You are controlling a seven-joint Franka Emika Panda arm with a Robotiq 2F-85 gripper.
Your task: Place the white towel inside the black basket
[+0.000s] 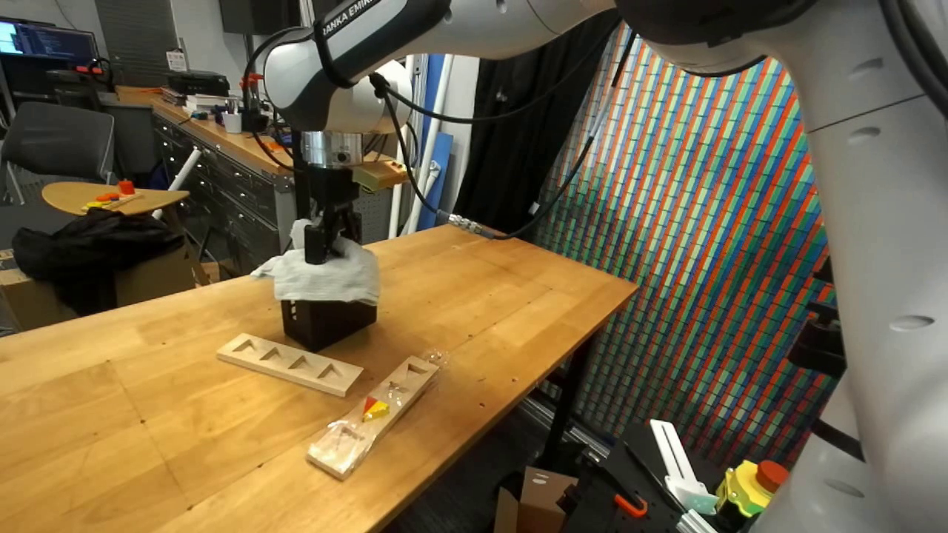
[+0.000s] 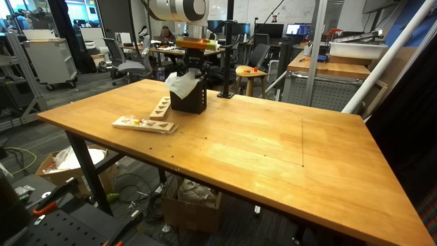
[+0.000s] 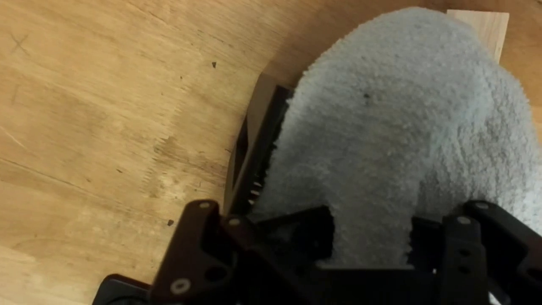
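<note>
The white towel (image 1: 326,280) lies draped over the top of the black basket (image 1: 329,324), with its edges hanging outside the rim. In an exterior view the towel (image 2: 181,85) hangs down one face of the basket (image 2: 188,100). My gripper (image 1: 329,240) points down just above the basket, also seen in an exterior view (image 2: 193,73). In the wrist view, bunched towel (image 3: 389,127) fills the gap between the fingers (image 3: 371,237), which appear shut on it. Part of the basket's rim (image 3: 259,146) shows beside the towel. The basket's inside is mostly hidden.
A wooden block with triangular slots (image 1: 290,363) lies close to the basket. A similar block in clear plastic wrap (image 1: 374,417) lies nearer the table edge. A black post (image 2: 228,51) stands at the table edge beside the basket. The wooden table (image 2: 259,143) carries these things.
</note>
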